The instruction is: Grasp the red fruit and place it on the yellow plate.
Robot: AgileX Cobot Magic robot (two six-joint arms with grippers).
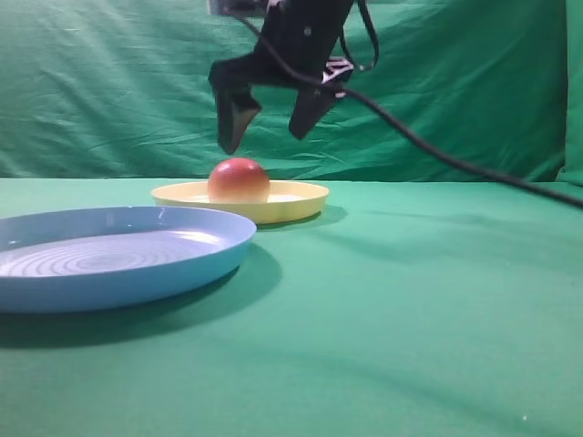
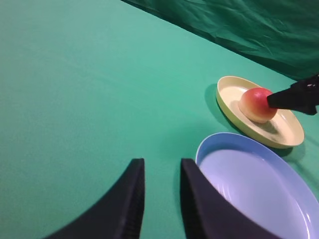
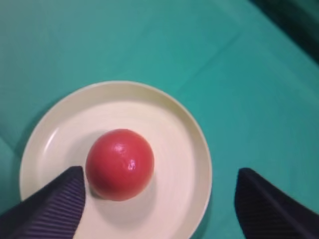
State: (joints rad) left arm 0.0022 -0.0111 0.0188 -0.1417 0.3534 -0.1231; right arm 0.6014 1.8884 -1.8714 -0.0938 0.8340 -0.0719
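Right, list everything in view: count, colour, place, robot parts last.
Smooth round red fruit: one, red fading to yellow-orange, resting on the yellow plate, near its centre.
Round shallow pale yellow plastic plate: one, pale yellow, on the cloth behind the blue plate.
Large ringed light blue plate: one, light blue, front left, nothing on it.
Green cloth: covers table and backdrop.
Black cable: one, trailing right from the raised arm.
Right gripper: one, black, open, above the fruit, not touching it.
Left gripper: one, black, slightly parted, holding nothing, beside the blue plate.
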